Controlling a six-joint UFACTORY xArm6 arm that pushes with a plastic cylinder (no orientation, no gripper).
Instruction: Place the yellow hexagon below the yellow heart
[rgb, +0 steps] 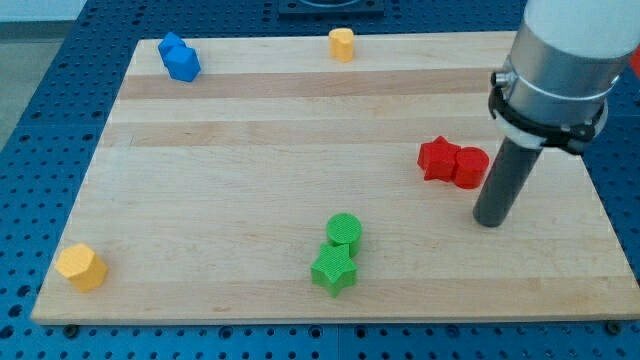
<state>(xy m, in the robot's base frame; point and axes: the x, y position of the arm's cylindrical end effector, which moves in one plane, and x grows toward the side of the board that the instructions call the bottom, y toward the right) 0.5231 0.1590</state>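
Dark rod on pale wooden board (250, 110), my tip (489, 221) resting at the view's right, just below and right of a red pair: red star (436, 158) touching red cylinder (470, 167). No jaws or fingers to spread or press; nothing held. Near the bottom centre, green cylinder (344, 230) touching green star (333, 268). Yellow hexagon (81, 267) at bottom-left corner, well apart from tip. Yellow heart (342, 44) at top edge, right of centre. Blue blocks (180, 58), shapes unclear, at top left.
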